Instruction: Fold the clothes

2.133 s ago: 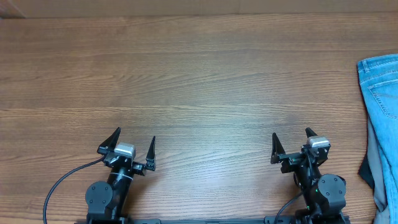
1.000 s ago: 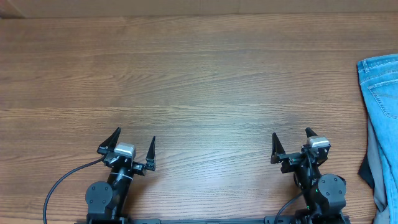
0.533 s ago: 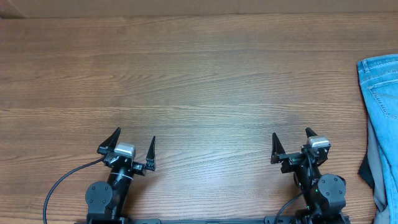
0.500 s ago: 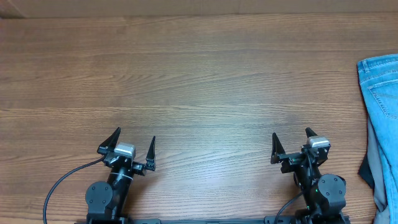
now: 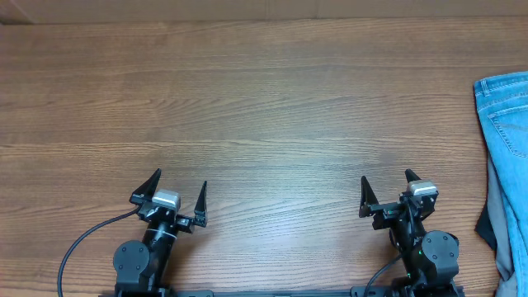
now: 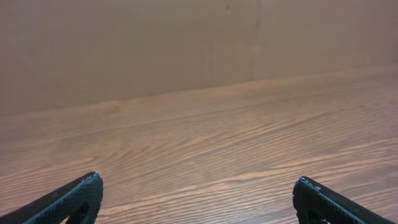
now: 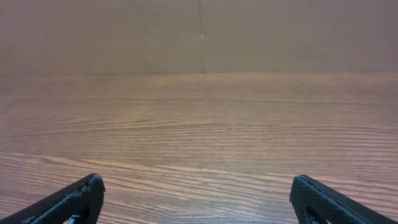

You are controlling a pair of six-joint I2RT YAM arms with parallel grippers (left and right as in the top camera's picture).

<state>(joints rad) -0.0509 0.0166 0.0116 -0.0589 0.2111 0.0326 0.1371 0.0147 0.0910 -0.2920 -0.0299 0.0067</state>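
Jeans (image 5: pixel 505 107), light blue stitched denim, grained wood table (image 5: pixel 264 99), left gripper (image 5: pixel 180 178) and right gripper (image 5: pixel 386 176) spread wide

left arm (image 5: pixel 136 260): tucked low at the near edge, wrist pointing forward | left gripper (image 5: pixel 180 180): jaws spread wide, nothing between them, dark pointed fingers (image 6: pixel 84 191) | right arm (image 5: pixel 433 252): same tucked pose | right gripper (image 5: pixel 385 176): jaws spread wide, holding nothing | arms side by side, well apart

The table (image 5: pixel 264 99) is grained warm brown. At three o'clock the jeans (image 5: pixel 505 107) are coloured light blue. The left gripper (image 5: pixel 180 179) and right gripper (image 5: pixel 385 176) are finished black.
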